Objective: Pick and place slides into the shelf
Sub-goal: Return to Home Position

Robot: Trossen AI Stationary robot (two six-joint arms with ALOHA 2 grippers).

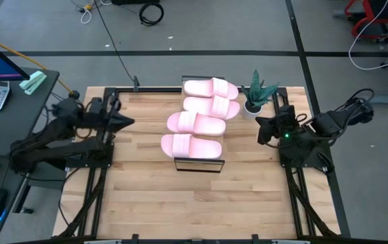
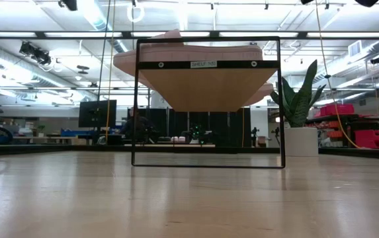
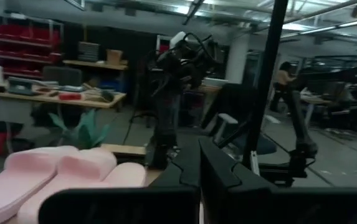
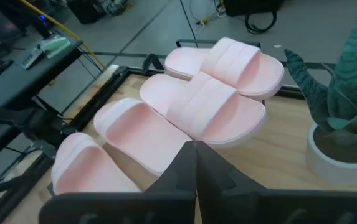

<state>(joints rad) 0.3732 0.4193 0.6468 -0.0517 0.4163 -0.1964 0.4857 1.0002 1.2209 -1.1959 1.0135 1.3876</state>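
The shelf runs near to far down the middle of the table, all four slides lying crosswise along it. The left gripper at the left edge and the right gripper at the right edge are both pressed together, empty, well apart from the slides.

Shelf: in the high view the four slides cover the board almost wholly; only the near and far frame ends show. In the low view the slides appear only as pink edges above the board's underside. The label on the frame's top bar begins with the word SHELF. A person beyond the table is dark, without detail.

Left wrist view: the slides are cut off by the picture's edge and partly hidden behind the left gripper.

Right wrist view: the right gripper hides part of two slides, and the potted plant is cut off at the edge.
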